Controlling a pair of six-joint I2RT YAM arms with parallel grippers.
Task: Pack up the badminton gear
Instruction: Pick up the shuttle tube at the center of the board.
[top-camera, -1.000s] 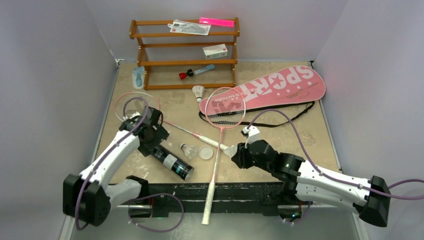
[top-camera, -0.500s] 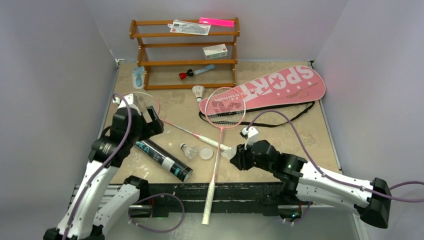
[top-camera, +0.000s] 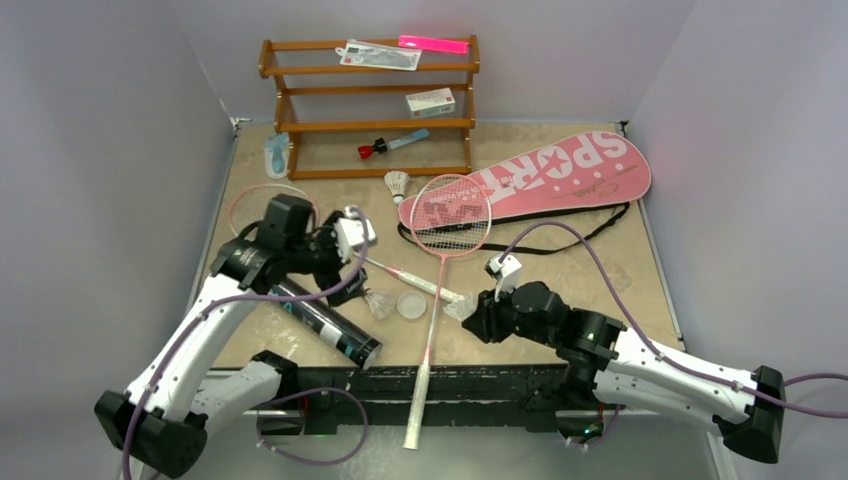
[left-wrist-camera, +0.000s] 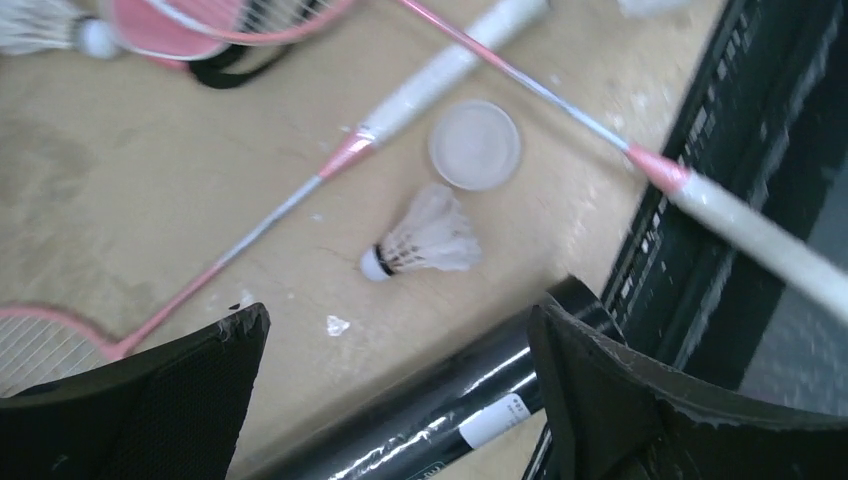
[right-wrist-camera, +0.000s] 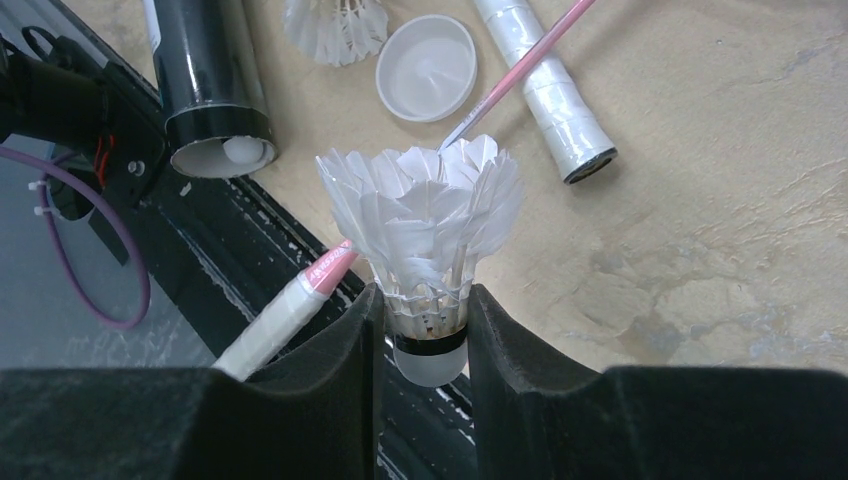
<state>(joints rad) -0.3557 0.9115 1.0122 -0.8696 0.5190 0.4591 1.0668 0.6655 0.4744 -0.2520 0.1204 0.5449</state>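
Left arm (top-camera: 200, 325) bends inward, jaws spread wide; right arm (top-camera: 650, 365) stretches low, jaws pinched narrow.

The black tube (left-wrist-camera: 400, 415) is cut off at the lower edge and partly hidden by fingers (left-wrist-camera: 640, 400) of the left gripper (left-wrist-camera: 398, 320).

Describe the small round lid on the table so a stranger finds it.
Find the long black tube near the table's front edge. Beside the loose shuttlecock next to it lies the lid: a flat, translucent white disc, not feathered.
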